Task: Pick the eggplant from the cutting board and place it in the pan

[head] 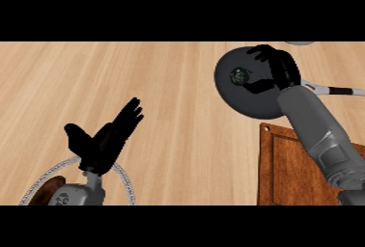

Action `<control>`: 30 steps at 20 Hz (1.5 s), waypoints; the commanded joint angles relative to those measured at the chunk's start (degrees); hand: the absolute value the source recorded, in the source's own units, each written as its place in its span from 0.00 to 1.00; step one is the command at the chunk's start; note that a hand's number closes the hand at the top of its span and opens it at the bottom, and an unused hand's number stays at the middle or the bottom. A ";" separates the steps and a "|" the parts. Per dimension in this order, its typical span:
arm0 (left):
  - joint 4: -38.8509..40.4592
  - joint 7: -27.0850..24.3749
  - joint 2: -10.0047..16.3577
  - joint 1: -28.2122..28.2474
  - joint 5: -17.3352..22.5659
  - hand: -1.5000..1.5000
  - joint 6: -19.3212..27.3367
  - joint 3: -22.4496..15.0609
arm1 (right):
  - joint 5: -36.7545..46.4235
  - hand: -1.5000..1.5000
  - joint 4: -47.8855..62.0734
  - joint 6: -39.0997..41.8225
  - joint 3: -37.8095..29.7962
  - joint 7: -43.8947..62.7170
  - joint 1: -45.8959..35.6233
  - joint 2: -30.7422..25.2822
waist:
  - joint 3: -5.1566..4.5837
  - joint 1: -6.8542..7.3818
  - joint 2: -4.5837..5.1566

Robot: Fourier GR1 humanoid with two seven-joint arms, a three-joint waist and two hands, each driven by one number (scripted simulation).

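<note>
1. 1 eggplant [239, 75] lies inside 1 grey pan [246, 103], just beside the right thumb.
2. The right hand [279, 65] hovers over the pan, fingers relaxed, holding nothing.
3. The left hand [107, 137] rests low left, fingers straight.
4. 1 cutting board [292, 169] lies on the bench [143, 72].

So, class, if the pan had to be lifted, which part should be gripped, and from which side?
Probably its handle, the thin bar sticking out past the right forearm toward the view's right edge. Come from that side; the pan itself is a wide, round dish with the eggplant lying in it.
</note>
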 commanded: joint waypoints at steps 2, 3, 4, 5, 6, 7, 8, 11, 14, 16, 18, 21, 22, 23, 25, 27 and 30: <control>-1.06 0.79 0.93 -0.10 0.41 0.50 -0.93 0.17 | -3.62 0.00 3.24 3.79 -3.74 -3.96 -1.02 0.14 | 0.19 1.08 0.52; 0.96 -1.03 0.12 -0.60 -0.37 0.50 0.06 0.66 | -5.34 0.00 2.71 6.66 -5.05 -6.62 -1.43 0.20 | 0.14 -0.15 0.22; 0.77 -0.36 -0.34 -1.27 -0.53 0.50 0.22 0.00 | -7.87 0.00 1.52 6.53 -7.35 -8.37 -1.63 1.24 | 0.25 0.22 0.54; 0.25 0.62 -0.52 -1.98 -0.07 0.50 0.14 -0.08 | -9.81 0.00 1.45 7.89 -9.08 -9.96 -1.09 1.52 | 0.25 -0.28 0.32; 1.17 -0.99 -0.47 -0.70 0.07 0.50 -0.03 0.50 | -11.91 0.00 0.91 8.72 -10.97 -11.27 -1.31 2.19 | 0.22 -0.27 0.27; 1.75 -0.70 -1.20 -1.57 -0.92 0.50 1.10 0.02 | -13.57 0.00 0.76 10.63 -12.51 -11.86 -2.17 1.47 | 0.22 -0.67 0.23; 0.35 0.97 -0.07 -1.85 0.05 0.50 0.33 0.63 | -15.29 0.00 1.38 12.65 -14.15 -11.48 -2.48 1.02 | 0.23 -0.29 0.16; -0.16 1.05 -0.37 -1.78 -0.56 0.50 1.33 0.67 | -17.91 0.00 3.57 18.83 -16.77 -12.92 -0.79 -2.35 | 0.20 -0.56 0.08; -1.95 2.26 -0.40 -0.54 -0.11 0.50 0.94 -0.11 | -18.71 0.00 5.86 25.97 -17.49 -11.18 -1.34 -5.48 | 0.19 -0.09 -0.04; -0.53 1.42 -0.81 -2.60 -0.06 0.50 1.27 0.75 | -18.85 0.00 6.61 32.23 -17.44 -12.03 -0.72 -8.12 | 0.18 -0.72 0.14; 0.39 0.36 -1.36 -0.83 -1.33 0.50 1.67 -0.37 | -17.35 0.00 7.16 36.65 -15.90 -14.43 1.74 -10.23 | 0.17 -0.88 0.16; 1.18 -0.45 -0.28 -0.93 -0.33 0.50 0.48 1.11 | -17.72 0.00 7.13 42.43 -16.12 -18.18 4.02 -12.19 | 0.18 -1.22 0.03; -0.29 0.37 -0.69 -0.93 -0.57 0.50 0.61 0.09 | -18.03 0.00 7.10 44.17 -16.45 -17.83 3.05 -13.50 | 0.25 -0.52 0.18; 1.72 -1.61 -0.38 -0.36 -1.00 0.50 0.64 0.98 | -17.83 0.00 7.32 45.09 -16.24 -17.93 3.30 -13.60 | 0.19 -0.73 0.18; 0.32 -0.20 -0.72 -0.48 -1.38 0.50 0.98 -0.02 | -17.91 0.00 7.42 49.74 -16.20 -19.99 4.81 -15.61 | 0.21 -1.20 -0.14; -0.65 1.23 0.61 -0.69 -0.05 0.50 0.05 1.17 | -17.51 0.00 7.26 53.54 -15.82 -20.47 4.64 -18.54 | 0.27 -0.61 0.04; -0.24 0.88 1.51 -0.23 1.61 0.50 -1.43 2.53 | -16.65 0.00 6.48 53.30 -14.87 -23.74 7.57 -17.62 | 0.29 -0.52 0.13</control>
